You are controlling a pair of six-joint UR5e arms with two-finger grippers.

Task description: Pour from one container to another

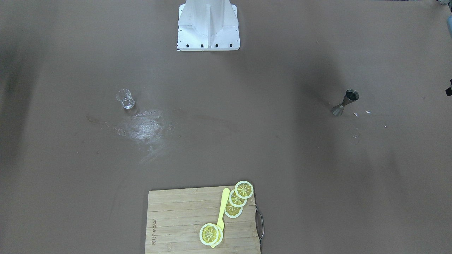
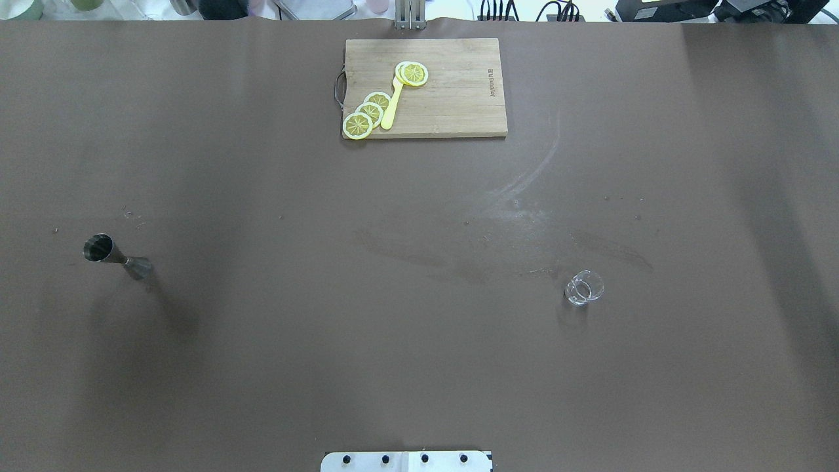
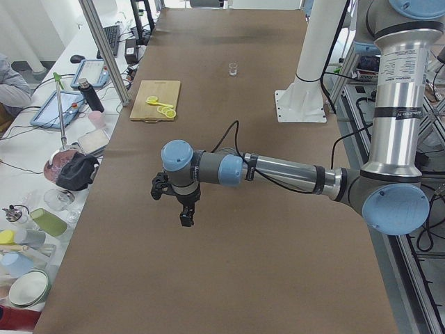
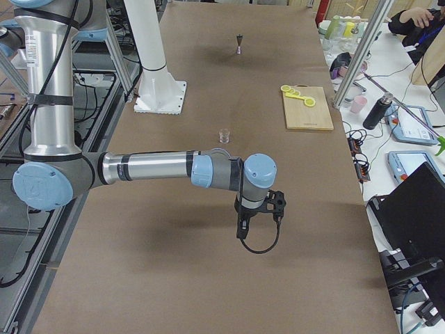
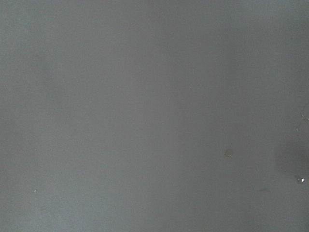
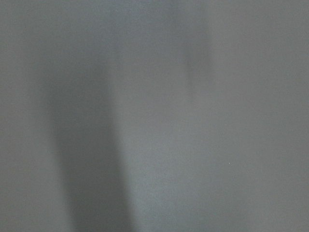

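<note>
Our left gripper (image 3: pixel 186 217) hangs over bare table (image 2: pixel 275 341); we cannot tell how its fingers stand. The steel jigger (image 2: pixel 117 257) and the glass cup (image 2: pixel 584 287) stand upright, well apart from each other and from both grippers. A cutting board (image 2: pixel 452 85) with lemon slices (image 2: pixel 358 125) lies beyond them. We cannot tell how the right gripper's (image 4: pixel 242 229) fingers stand either.

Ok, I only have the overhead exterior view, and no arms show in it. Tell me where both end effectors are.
Observer: The left end effector hangs over the table near its end on the robot's left.
Operator: Now the right one.
Observer: The right end effector hangs near the opposite end, farther out than the glass cup.
Operator: State whether they're open.
Observer: Cannot tell; both wrist cameras show only blank table.
</note>
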